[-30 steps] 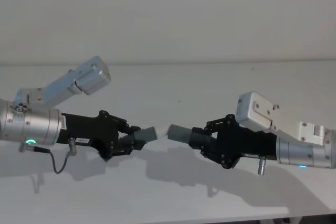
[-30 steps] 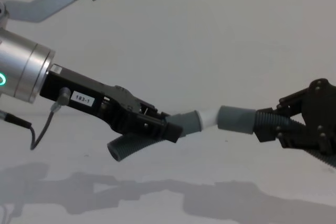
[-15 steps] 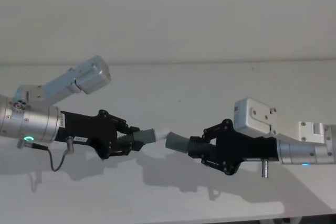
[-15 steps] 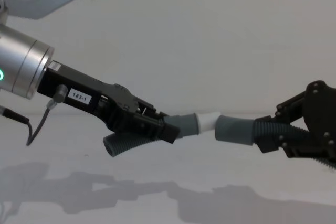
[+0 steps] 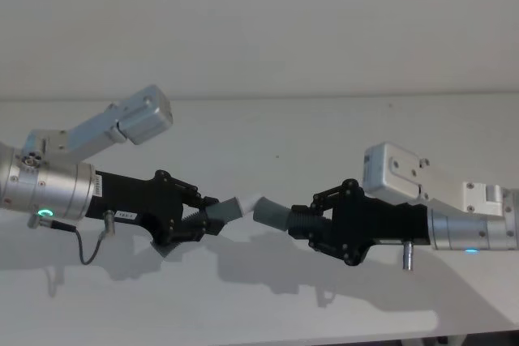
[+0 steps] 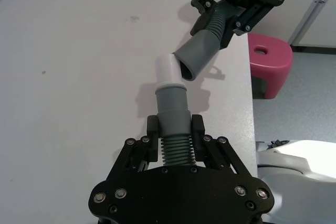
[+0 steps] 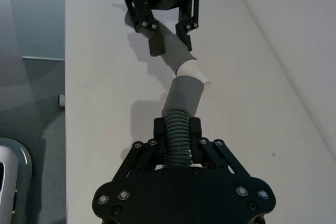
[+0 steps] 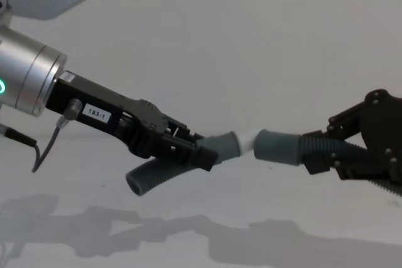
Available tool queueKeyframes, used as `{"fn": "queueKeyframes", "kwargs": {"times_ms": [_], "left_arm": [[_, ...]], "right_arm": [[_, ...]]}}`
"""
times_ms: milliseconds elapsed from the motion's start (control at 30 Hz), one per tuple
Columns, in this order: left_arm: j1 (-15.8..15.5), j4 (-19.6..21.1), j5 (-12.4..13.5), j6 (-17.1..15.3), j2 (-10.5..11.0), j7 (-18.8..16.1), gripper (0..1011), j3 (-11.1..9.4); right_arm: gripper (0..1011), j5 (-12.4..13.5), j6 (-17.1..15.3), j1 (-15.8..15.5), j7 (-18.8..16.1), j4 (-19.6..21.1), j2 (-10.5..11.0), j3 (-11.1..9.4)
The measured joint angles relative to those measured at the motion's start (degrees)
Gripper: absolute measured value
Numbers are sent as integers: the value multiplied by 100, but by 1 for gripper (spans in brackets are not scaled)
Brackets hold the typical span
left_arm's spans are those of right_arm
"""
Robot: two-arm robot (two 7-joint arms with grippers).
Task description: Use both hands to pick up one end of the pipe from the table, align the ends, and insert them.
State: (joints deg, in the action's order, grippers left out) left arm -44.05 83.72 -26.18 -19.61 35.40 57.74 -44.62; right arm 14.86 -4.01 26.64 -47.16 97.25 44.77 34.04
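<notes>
**Hose ends nearly mated above the table**

The left hose piece (image 8: 217,149) is pinched by the left gripper (image 5: 197,218), its white tip (image 6: 170,68) at the rim of the right piece's cuff (image 8: 276,146), not yet lined up with it. The right hose piece (image 7: 177,137) is clamped by the right gripper (image 5: 312,218). Both are held above the table (image 5: 268,135).

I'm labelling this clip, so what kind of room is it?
Probably a lab or test room: a bare white table, a plain white wall behind it, and a pink stool on a grey floor beside the table.
</notes>
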Motion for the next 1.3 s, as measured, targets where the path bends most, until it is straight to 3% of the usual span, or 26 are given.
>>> {"fn": "queueKeyframes", "kwargs": {"times_ms": [667, 1300], "left_arm": [[-102, -21, -111, 6, 46, 116, 329, -118], [-298, -196, -74, 172, 67, 281, 329, -256]], "right_arm": [[236, 275, -242, -99, 339, 86, -1, -131], [236, 337, -98, 100, 12, -1, 105, 16]]}}
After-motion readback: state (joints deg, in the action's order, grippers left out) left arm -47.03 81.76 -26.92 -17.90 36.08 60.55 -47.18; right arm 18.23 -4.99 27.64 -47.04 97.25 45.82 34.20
